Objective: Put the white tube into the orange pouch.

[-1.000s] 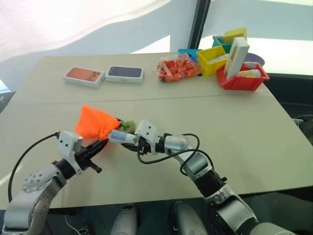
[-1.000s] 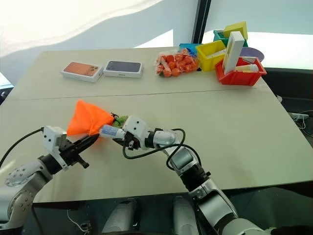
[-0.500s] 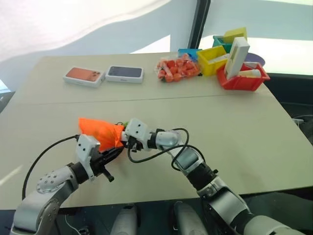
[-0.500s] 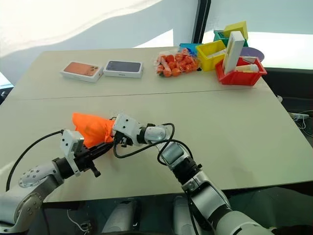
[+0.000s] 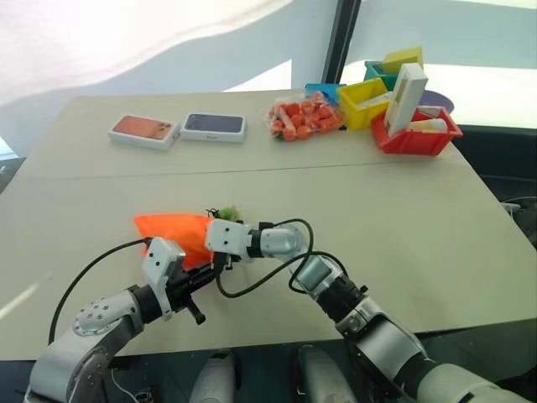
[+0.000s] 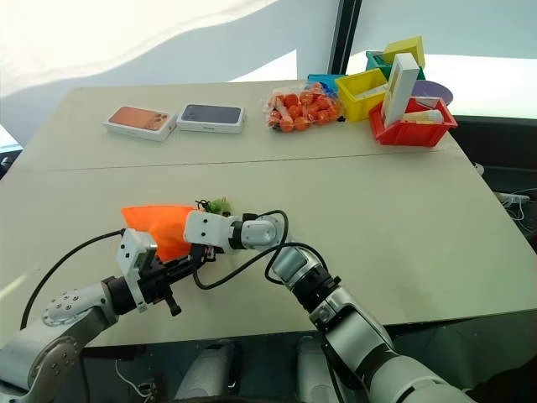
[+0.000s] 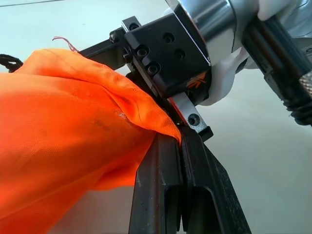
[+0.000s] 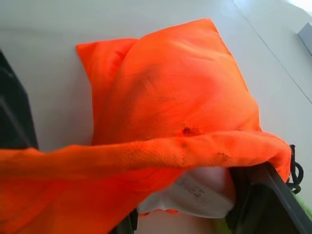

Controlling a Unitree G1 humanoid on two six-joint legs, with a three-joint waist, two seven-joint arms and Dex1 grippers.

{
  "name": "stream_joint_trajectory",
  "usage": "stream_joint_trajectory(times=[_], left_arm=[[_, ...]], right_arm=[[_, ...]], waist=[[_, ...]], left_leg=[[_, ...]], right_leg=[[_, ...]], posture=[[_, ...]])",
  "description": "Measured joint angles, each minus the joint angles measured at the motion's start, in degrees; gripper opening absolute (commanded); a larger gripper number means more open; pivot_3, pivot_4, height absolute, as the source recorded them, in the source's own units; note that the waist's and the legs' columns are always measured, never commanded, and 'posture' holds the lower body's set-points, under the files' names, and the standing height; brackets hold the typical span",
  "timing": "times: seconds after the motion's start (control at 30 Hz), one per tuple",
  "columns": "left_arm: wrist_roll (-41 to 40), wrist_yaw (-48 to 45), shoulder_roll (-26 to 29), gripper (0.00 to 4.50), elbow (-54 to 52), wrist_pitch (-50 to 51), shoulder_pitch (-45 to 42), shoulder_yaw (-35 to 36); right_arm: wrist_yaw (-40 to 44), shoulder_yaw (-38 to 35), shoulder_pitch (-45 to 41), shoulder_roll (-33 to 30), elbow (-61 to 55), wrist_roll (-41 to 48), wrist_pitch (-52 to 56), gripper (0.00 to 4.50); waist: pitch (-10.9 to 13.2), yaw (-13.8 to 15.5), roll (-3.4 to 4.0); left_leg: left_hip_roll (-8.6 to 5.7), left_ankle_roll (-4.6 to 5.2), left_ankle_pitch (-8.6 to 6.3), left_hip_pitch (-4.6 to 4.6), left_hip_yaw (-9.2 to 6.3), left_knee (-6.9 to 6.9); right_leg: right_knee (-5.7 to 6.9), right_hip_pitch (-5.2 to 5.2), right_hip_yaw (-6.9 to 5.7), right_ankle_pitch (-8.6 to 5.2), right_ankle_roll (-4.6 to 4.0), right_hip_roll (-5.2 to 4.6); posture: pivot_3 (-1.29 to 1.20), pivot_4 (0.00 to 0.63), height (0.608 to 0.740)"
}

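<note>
Pinching the orange pouch (image 5: 174,232) at its mouth edge, left gripper (image 5: 206,274) has fingers together on the fabric. Right gripper (image 6: 198,249) is clamped on the white tube (image 8: 195,192), which sits at the pouch opening with the orange rim draped over it. Pouch lies on the table (image 5: 403,210), back from front edge
</note>
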Motion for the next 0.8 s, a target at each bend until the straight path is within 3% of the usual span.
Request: stream_joint_trajectory(times=[0.2, 0.53, 0.8], left_arm=[[-1.5, -2.3, 0.8, 0.0, -0.8, 0.0, 2.5, 0.7], [-2.0, -4.8, 4.3, 0.0, 3.9, -1.3, 7.9, 10.0], [-0.8, -8.4, 7.2, 0.0, 13.0, -4.2, 10.0, 18.2]], right_arm=[[3.7, -1.8, 0.7, -0.5, -1.5, 1.6, 1.9, 4.45], [16.1, -6.9, 6.5, -9.5, -20.9, 16.5, 15.1, 4.45], [9.8, -9.6, 8.3, -11.6, -21.2, 17.1, 18.7, 4.45]], waist=[[0.0, 0.0, 0.0], [0.0, 0.0, 0.02], [0.0, -0.1, 0.02]], left_leg=[[0.02, 0.0, 0.0, 0.0, 0.0, -0.01], [0.1, 0.0, 0.0, 0.0, -0.02, -0.03], [0.15, -0.01, -0.01, -0.04, 0.02, -0.13]], right_leg=[[-0.02, 0.0, 0.0, -0.01, -0.01, -0.01], [-0.04, -0.01, -0.01, -0.08, -0.12, -0.04], [-0.04, -0.14, 0.0, -0.12, -0.21, -0.05]], posture=[[0.0, 0.15, 0.74], [0.0, 0.15, 0.74], [0.0, 0.15, 0.74]])
